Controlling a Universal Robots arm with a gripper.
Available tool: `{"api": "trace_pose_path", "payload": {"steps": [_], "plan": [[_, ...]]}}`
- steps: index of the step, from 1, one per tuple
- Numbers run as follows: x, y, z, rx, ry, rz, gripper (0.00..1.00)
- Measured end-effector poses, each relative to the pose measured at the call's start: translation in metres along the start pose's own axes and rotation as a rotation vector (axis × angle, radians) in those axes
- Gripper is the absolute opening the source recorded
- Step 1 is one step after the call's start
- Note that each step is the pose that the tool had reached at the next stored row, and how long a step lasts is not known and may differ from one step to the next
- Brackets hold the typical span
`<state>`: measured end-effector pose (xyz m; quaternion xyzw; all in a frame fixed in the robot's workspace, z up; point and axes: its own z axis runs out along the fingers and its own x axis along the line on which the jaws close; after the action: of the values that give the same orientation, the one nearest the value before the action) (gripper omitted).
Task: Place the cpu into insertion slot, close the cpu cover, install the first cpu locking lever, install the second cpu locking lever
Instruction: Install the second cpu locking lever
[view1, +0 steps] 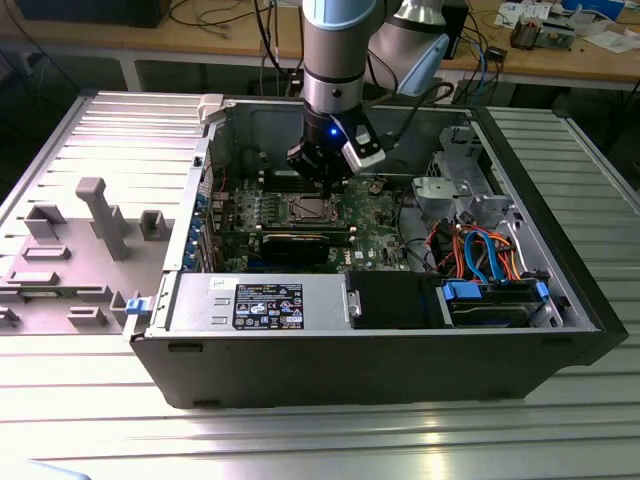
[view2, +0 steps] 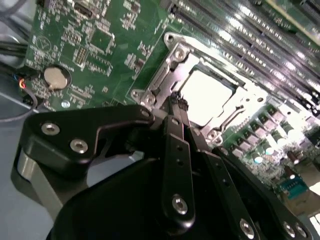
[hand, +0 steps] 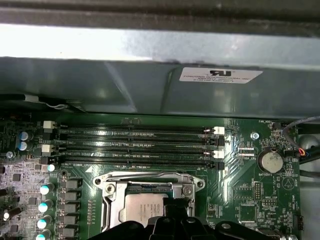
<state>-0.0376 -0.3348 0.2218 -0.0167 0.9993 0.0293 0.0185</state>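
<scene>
- The open computer case (view1: 400, 330) lies on its side on the ribbed metal desk (view1: 300, 440), and the arm reaches down into it with the hand (view1: 322, 172) poised just above the motherboard (view2: 95, 45).
- The insertion slot (hand: 145, 200) sits directly under the hand, below its fingertips in both wrist views.
- The cpu cover (view2: 170, 75) lies flat over the slot, and the cpu (view2: 207, 95) shows through its window, already seated.
- In the second wrist view the fingertips (view2: 177, 105) are pressed together, clenched on nothing, at the cover's near edge.
- My judgement: lever work is in hand. Press straight down with the closed tips, steer clear of the memory slots (hand: 135, 145) beyond the socket, and keep off the cpu's face.
</scene>
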Motion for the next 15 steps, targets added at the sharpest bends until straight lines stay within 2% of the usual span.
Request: {"api": "trace_pose_path", "payload": {"steps": [12,15], "plan": [[0.0001,-0.0011,-0.0002,0.0000,0.0000,0.000,0.11],[-0.0001,-0.0009,-0.0037,-0.0001,-0.0002,0.000,0.11]]}}
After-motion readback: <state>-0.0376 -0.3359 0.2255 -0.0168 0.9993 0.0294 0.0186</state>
